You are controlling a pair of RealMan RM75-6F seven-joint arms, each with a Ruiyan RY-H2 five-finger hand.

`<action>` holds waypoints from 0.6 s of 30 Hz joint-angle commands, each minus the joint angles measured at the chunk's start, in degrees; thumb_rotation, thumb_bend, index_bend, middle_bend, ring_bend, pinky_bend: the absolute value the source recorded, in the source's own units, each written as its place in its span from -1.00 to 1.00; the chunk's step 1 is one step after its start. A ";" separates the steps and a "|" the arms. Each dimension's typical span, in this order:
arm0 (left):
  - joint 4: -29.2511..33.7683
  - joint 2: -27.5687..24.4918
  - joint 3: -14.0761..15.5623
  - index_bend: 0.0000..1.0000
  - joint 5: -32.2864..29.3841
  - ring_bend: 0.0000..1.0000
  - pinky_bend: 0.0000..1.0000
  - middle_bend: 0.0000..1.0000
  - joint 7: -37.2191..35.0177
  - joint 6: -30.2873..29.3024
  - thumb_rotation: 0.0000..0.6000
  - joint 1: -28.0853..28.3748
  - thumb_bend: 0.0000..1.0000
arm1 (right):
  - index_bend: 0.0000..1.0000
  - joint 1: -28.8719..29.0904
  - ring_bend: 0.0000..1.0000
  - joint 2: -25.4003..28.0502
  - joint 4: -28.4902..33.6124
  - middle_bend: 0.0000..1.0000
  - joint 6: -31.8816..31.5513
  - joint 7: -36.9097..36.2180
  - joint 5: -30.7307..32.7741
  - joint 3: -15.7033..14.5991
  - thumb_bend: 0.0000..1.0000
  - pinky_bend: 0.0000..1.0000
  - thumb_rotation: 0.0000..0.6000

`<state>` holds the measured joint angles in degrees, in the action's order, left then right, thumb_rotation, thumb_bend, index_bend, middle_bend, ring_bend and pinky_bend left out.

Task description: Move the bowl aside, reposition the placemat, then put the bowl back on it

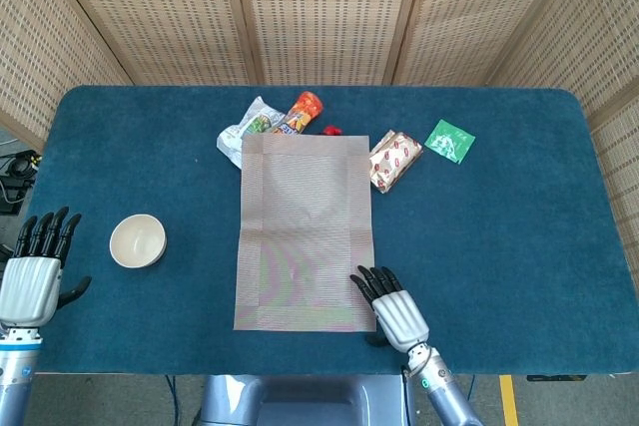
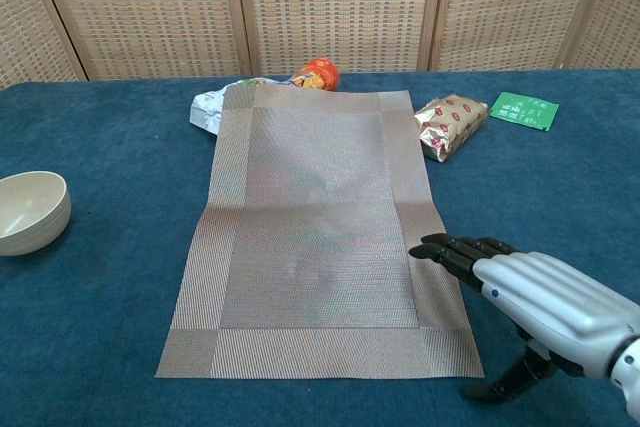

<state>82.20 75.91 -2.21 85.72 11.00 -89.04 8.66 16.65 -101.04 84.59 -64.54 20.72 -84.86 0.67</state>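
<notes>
A cream bowl (image 1: pixel 137 240) (image 2: pixel 30 212) stands empty on the blue tablecloth, left of the mat and off it. The woven grey-brown placemat (image 1: pixel 305 231) (image 2: pixel 320 232) lies lengthwise in the middle of the table. My right hand (image 1: pixel 390 307) (image 2: pixel 535 297) hovers flat and open over the mat's near right corner, its dark fingertips (image 2: pixel 440 249) above the mat's right border. My left hand (image 1: pixel 33 276) stays open at the table's near left edge, apart from the bowl; the chest view does not show it.
Snack packets crowd the mat's far end: a white bag (image 1: pixel 248 125), an orange tube (image 1: pixel 301 112), a small red item (image 1: pixel 331 131) and a red-and-tan packet (image 1: pixel 392 159) (image 2: pixel 451 122). A green sachet (image 1: pixel 450 139) (image 2: pixel 523 110) lies further right. Wicker screens back the table.
</notes>
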 commanded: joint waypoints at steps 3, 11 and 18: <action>-0.07 0.17 -0.21 -0.98 0.62 -1.00 -1.00 -1.00 -0.16 -0.66 1.00 -0.23 -0.62 | -1.00 0.40 -1.00 -0.92 -1.41 -1.00 -0.69 0.35 -0.42 -0.02 -0.89 -1.00 1.00; -0.30 0.29 -0.40 -0.97 0.82 -1.00 -1.00 -1.00 -0.48 -0.41 1.00 -0.39 -0.62 | -0.86 0.88 -1.00 -3.93 -7.54 -1.00 -5.20 -2.91 -6.07 -1.41 -0.34 -1.00 1.00; -0.51 0.46 -0.57 -0.95 1.34 -1.00 -1.00 -1.00 -0.76 -0.53 1.00 -0.50 -0.62 | -0.85 1.15 -1.00 -4.92 -10.90 -1.00 -9.31 -10.08 -10.29 -2.58 -0.14 -1.00 1.00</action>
<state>81.69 76.37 -2.78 87.05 10.25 -89.57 8.17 17.66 -105.56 74.62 -72.87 11.84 -94.13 -1.45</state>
